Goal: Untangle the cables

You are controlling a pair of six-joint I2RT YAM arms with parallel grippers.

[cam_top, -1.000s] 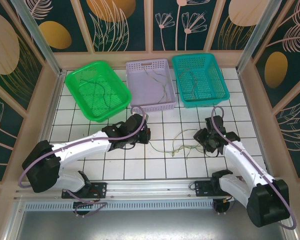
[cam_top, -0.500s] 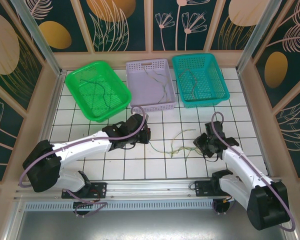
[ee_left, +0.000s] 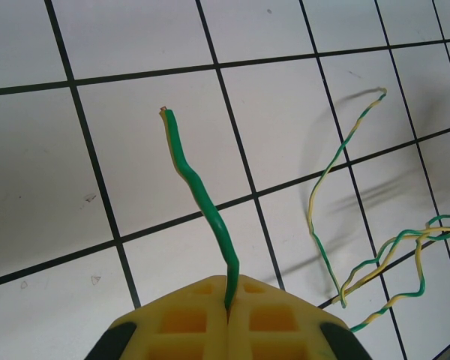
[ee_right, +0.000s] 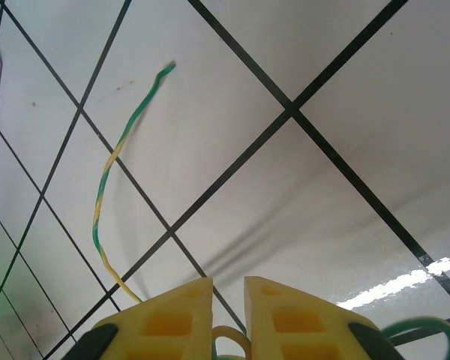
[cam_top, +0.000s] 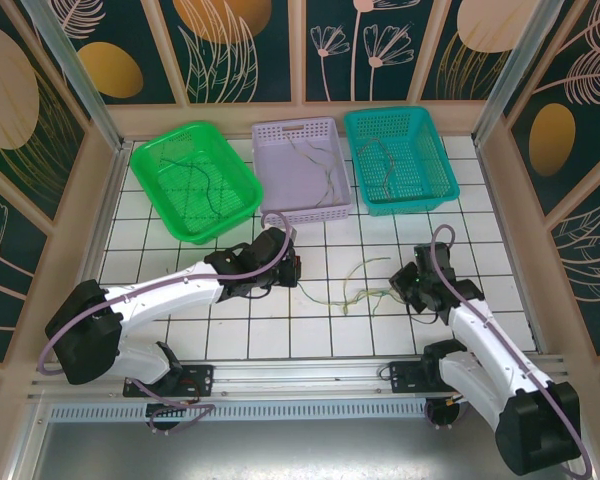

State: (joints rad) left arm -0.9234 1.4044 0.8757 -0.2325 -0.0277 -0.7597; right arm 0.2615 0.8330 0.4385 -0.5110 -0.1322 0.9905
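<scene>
A loose tangle of thin yellow-green cables point(cam_top: 352, 291) lies on the white tiled table between the two arms. My left gripper point(cam_top: 297, 274) is shut on a yellow-green cable point(ee_left: 202, 196), whose free end sticks up out of the yellow fingers point(ee_left: 180, 322); the yellow-green strands point(ee_left: 337, 154) trail to its right. My right gripper point(cam_top: 400, 286) is at the tangle's right end. Its jaws stand a narrow slit apart, closing around a loop of yellow-green cable point(ee_right: 229, 339). Another striped end point(ee_right: 105, 187) curves away over the tiles.
Three baskets stand along the back: green point(cam_top: 180, 133) at left, lilac point(cam_top: 295, 126) in the middle, teal point(cam_top: 385, 112) at right, each with a few thin wires inside. Wooden walls close in both sides of the table.
My right gripper's jaws have drawn together from wide apart around the cable loop, and its wrist has turned slightly. The left arm has kept still with the yellow-green cable.
</scene>
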